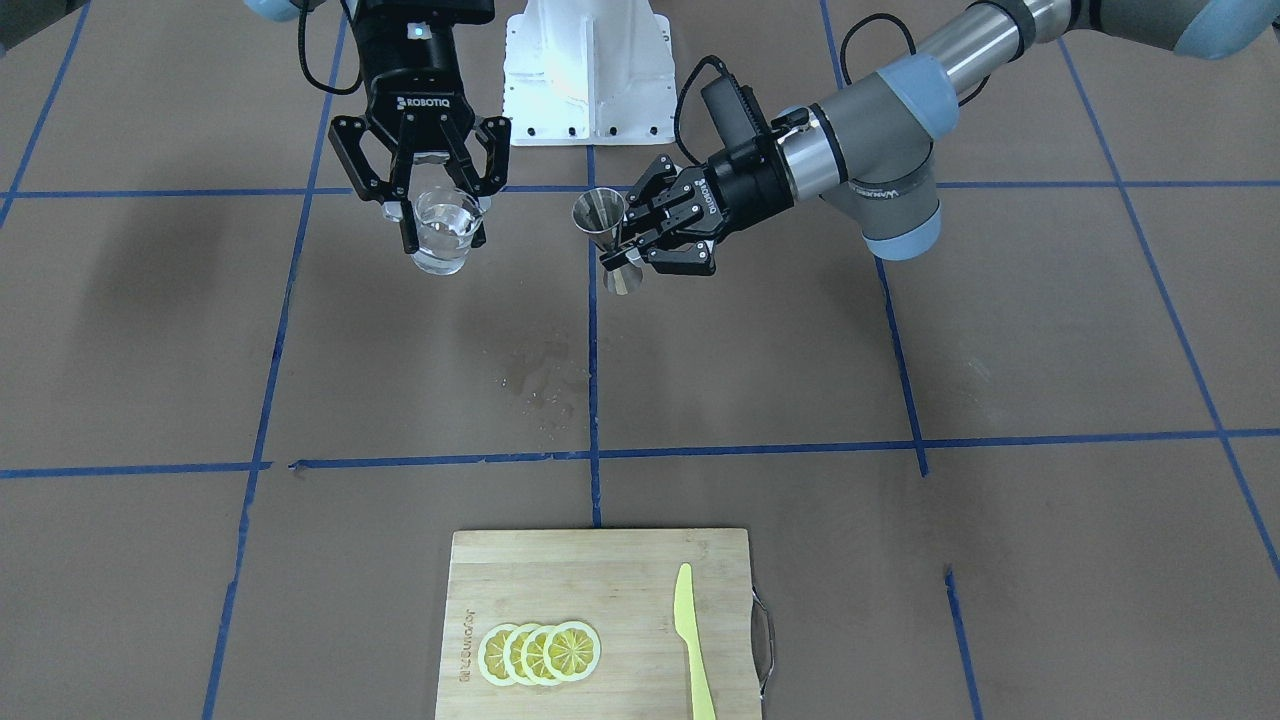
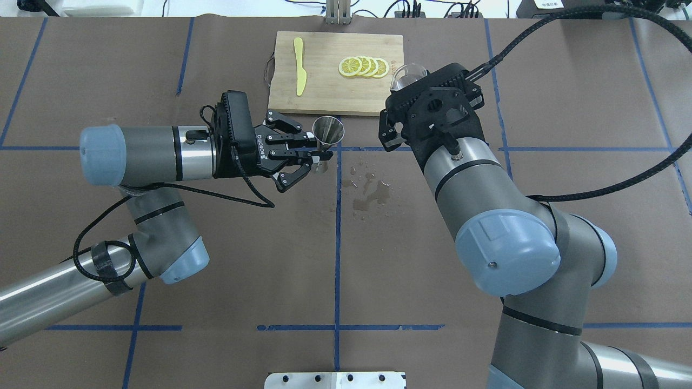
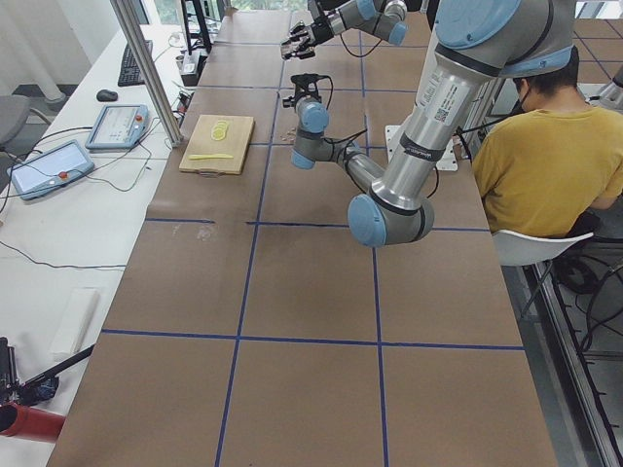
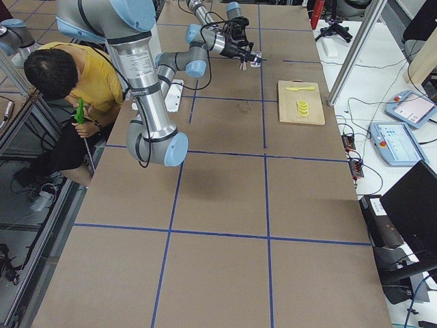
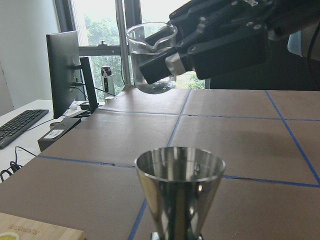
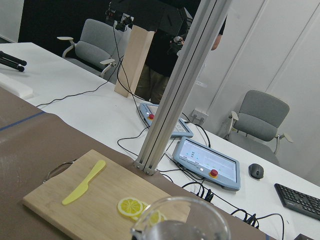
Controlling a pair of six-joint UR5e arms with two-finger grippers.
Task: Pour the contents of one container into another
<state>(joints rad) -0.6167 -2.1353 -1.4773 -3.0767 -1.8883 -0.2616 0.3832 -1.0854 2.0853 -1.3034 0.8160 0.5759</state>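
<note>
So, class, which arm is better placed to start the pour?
Right. The right gripper holds the cup, raised beside the jigger; the left gripper just holds the jigger mouth-up. Likely the right arm carries the cup over and tips.

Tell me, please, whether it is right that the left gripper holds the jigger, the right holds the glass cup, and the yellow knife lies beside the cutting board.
No: the yellow knife lies on the cutting board, as the front-facing view shows. The left gripper does hold the jigger and the right gripper the glass cup.
</note>
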